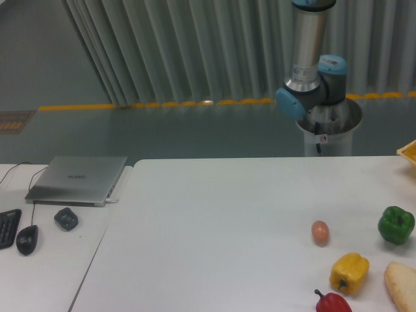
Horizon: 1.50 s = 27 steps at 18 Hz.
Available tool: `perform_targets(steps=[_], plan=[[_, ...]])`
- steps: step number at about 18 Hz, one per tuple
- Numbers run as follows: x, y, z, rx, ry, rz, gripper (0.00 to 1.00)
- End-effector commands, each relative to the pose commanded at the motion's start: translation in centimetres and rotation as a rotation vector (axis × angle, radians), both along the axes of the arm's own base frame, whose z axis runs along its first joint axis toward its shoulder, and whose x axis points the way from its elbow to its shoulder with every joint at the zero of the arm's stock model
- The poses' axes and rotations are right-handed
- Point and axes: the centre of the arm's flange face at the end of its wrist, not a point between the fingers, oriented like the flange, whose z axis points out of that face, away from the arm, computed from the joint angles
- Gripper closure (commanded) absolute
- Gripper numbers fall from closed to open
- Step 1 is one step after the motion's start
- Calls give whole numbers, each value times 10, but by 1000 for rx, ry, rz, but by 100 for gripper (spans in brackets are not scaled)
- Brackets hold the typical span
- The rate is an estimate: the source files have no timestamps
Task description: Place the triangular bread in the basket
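Gripper: out of frame; only the arm's base column and shoulder joint (311,84) show, behind the far edge of the desk (221,214). Open or closed: cannot tell.

Triangular bread (402,286): flat on the desk at its near right corner, cut off by the frame's right and bottom edges. Just beside it, toward the left, the yellow bell pepper (349,272); red pepper (333,303) nearer the front edge; green bell pepper (396,225) behind it. Basket (409,153): only a yellow corner visible at the right edge, further back.

Step in hand (judgement): the approach, nothing grasped yet. Come down from straight above, jaws set across the loaf's narrow width, keeping off the yellow pepper. Lift well up before carrying back along the right edge, over the green pepper.

Orientation: long axis appears to run front-to-back, slightly slanted, rounded end toward the far edge. Full outline hidden, so uncertain.
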Motion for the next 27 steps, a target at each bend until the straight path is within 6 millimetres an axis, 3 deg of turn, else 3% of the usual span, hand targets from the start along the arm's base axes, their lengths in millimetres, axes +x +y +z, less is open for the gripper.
perform_targets(steps=[3,8,11,15,20,27], plan=[[8,-2,-13,9,-29,3,0],[19,18,2,31,-21,127,0],[15,26,14,41,-6,159,0],[14,56,16,81,46,178,0],[-7,97,26,165,20,500,0],[-5,133,-3,181,-26,737,0]])
